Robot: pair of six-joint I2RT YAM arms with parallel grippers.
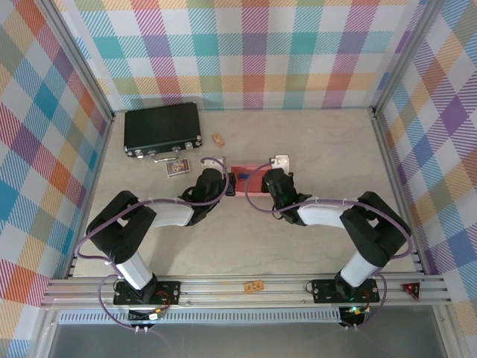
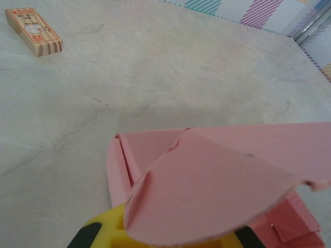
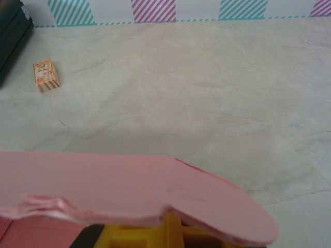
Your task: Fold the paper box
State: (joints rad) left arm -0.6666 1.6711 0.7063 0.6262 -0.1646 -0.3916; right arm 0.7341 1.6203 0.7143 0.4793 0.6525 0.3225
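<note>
Folding the end flaps looks like the step in hand. The left gripper (image 1: 229,183) and right gripper (image 1: 268,181) each pinch tight on the paper box (image 1: 252,171), which sits between them. Next, both flaps probably need tucking inward.

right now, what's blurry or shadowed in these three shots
Left wrist: the raised flap of the paper box is soft near the lens, the tan block sharp, a faint shadow on the table beyond the box. Right wrist: the flap's near edge is smeared, the far table crisp. Top external: even light, no glare.
</note>
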